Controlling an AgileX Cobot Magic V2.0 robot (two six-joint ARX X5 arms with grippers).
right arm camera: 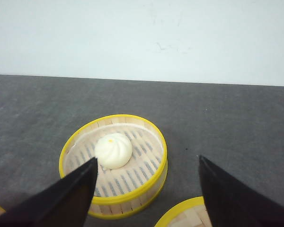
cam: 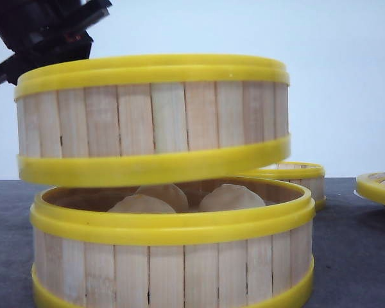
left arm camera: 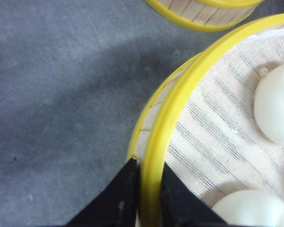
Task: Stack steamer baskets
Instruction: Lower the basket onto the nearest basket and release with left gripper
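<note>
Op: Tabletop (cam: 353,244) dark grey. Lower basket (cam: 173,256), buns inside, sits nearest the front camera. I hold the lifted basket (cam: 153,119) just above it, tilted, not yet seated.

Obs: Grip?

Op: Left gripper (left arm camera: 149,198) is clamped on that basket's yellow rim, one finger inside, one outside. Right gripper (right arm camera: 146,189) hangs wide apart, holding nothing, above a third basket (right arm camera: 114,163) with one bun (right arm camera: 113,150).

Obs: Advice?

Op: Level it, centre rim over rim, lower slowly; release only once seated, I judge.
</note>
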